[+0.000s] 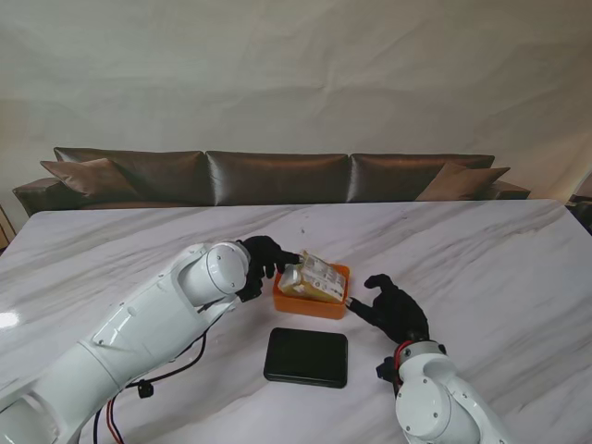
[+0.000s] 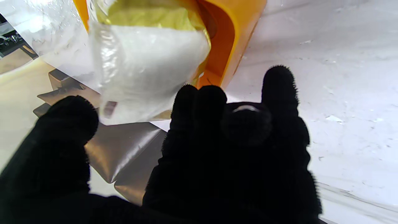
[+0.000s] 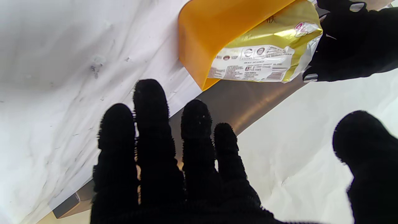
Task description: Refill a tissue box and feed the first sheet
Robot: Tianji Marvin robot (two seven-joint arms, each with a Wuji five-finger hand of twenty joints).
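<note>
On the counter, the tissue pack sits tilted, half inside the orange box. Left hand pinches its end; right hand waits spread and empty beside the box. Risk: the slick wrapper slips, or pushing slides the unbraced box.

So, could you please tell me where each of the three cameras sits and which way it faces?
Stand view: above the shoulders, looking down at the white marble table; both white arms and black-gloved hands show.
Left wrist view: looks along the left hand at the plastic-wrapped tissue pack in the orange plastic box.
Right wrist view: looks along the open right hand towards that box; the left hand shows beyond.
All three views share the box and pack.
</note>
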